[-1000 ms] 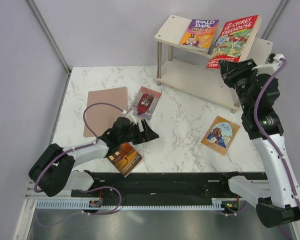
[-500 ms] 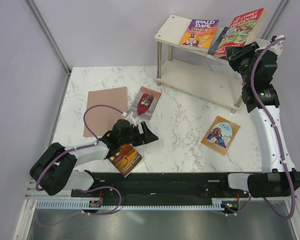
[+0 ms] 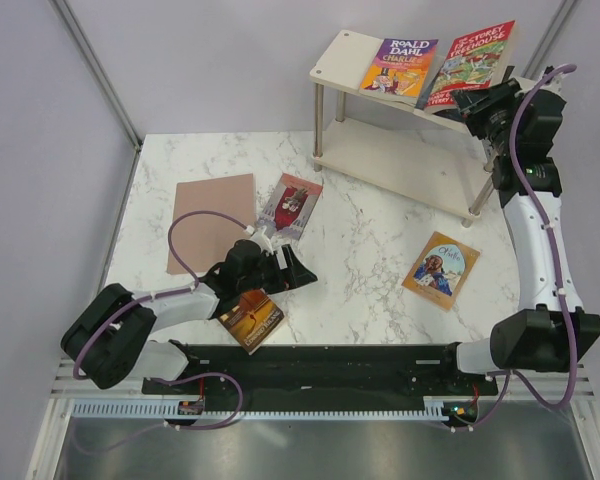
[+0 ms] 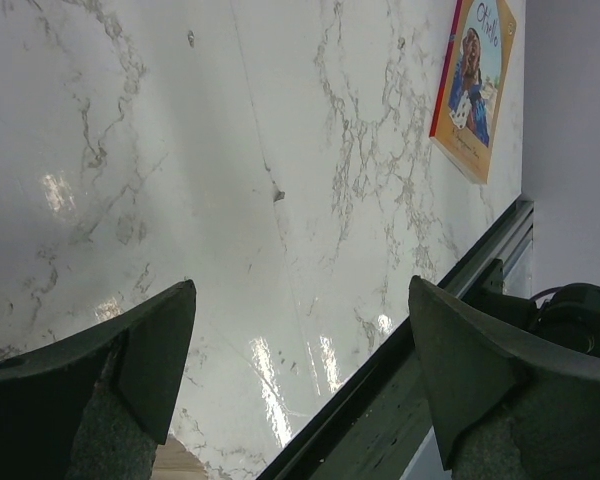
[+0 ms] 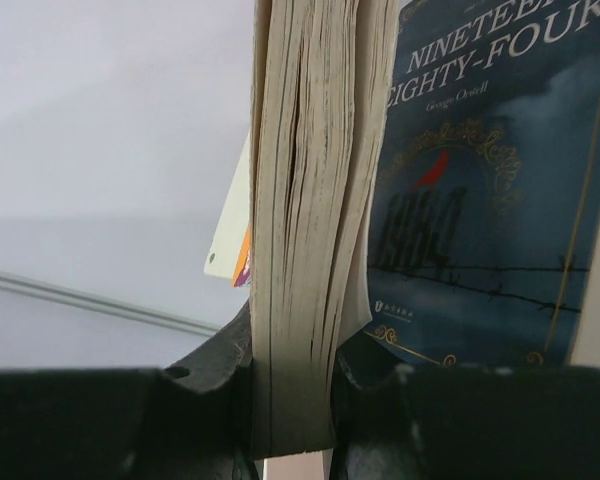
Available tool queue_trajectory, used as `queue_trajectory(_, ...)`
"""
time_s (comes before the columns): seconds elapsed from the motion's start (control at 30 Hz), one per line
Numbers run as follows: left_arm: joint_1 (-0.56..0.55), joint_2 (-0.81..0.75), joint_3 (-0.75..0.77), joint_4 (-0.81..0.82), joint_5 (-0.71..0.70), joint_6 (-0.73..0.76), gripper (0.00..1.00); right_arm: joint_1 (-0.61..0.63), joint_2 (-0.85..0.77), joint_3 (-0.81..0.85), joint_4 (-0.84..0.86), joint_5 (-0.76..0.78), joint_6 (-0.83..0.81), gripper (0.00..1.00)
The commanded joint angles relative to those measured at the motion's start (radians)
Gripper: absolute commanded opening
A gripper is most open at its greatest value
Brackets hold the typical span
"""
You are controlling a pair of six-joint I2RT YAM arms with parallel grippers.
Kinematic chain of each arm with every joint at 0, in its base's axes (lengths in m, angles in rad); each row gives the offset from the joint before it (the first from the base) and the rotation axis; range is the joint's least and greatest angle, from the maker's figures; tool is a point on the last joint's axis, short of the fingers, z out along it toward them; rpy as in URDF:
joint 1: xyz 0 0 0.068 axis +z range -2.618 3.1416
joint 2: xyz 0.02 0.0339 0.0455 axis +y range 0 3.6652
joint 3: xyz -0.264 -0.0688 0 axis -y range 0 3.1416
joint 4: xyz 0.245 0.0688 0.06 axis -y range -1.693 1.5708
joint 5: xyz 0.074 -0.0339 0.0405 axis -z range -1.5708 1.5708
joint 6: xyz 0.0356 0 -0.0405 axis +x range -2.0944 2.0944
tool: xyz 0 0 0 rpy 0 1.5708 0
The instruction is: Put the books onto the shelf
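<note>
Red Treehouse book (image 3: 475, 55) pinched by right gripper (image 3: 472, 98) at shelf (image 3: 340, 60) top; left gripper (image 3: 298, 268) spread over table (image 3: 370, 260).

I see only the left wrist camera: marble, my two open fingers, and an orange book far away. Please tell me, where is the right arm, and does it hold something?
Observer: The right gripper is raised to the top board of the shelf and is shut on the red Treehouse book.
Operator: Are other books on that board?
Observer: Yes, the Roald Dahl book lies flat there, to the left of the held one.
Operator: Is anything more near the right gripper?
Observer: The right wrist view shows the dark blue Nineteen Eighty-Four cover close beside the held book's pages.
</note>
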Motion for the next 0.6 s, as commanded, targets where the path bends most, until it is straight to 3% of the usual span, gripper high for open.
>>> queue_trajectory(0.0, -0.005, 0.006, -0.004, 0.054, 0.0, 0.019, 0.92, -0.002, 0.005, 0.039, 0.104, -0.045, 0.044, 0.0)
queue_trajectory(0.57, -0.011, 0.012, -0.004, 0.068, 0.006, 0.023, 0.91, -0.002, -0.036, -0.079, 0.153, 0.035, 0.112, 0.02)
